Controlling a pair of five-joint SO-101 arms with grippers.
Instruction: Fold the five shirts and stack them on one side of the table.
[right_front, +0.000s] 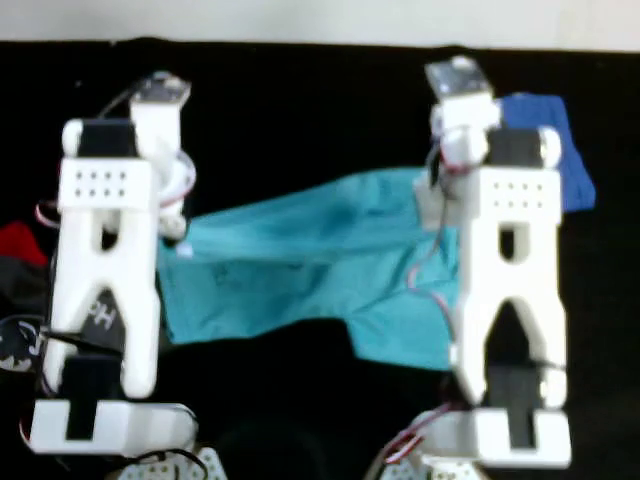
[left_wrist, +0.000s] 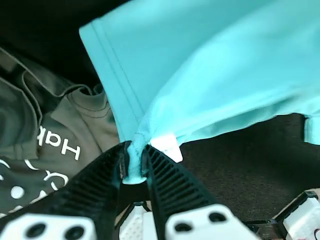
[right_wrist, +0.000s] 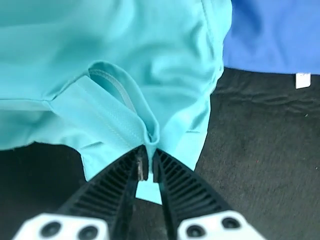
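A teal shirt (right_front: 320, 265) hangs stretched between the two arms above the black table. My left gripper (left_wrist: 134, 159) is shut on a hem corner of the teal shirt (left_wrist: 210, 70), beside its white label. My right gripper (right_wrist: 148, 162) is shut on a folded edge of the teal shirt (right_wrist: 100, 55). In the high view the left gripper (right_front: 172, 232) holds the shirt's left end and the right gripper (right_front: 440, 190) its right end. A blue shirt (right_front: 560, 150) lies at the back right, behind the right arm; the blue shirt (right_wrist: 275, 35) borders the teal cloth.
A dark grey printed shirt (left_wrist: 35, 135) lies crumpled under the left gripper. At the table's left edge lie a red garment (right_front: 20, 240) and dark cloth (right_front: 15, 335). The black table top (right_front: 300, 110) runs back to a pale wall.
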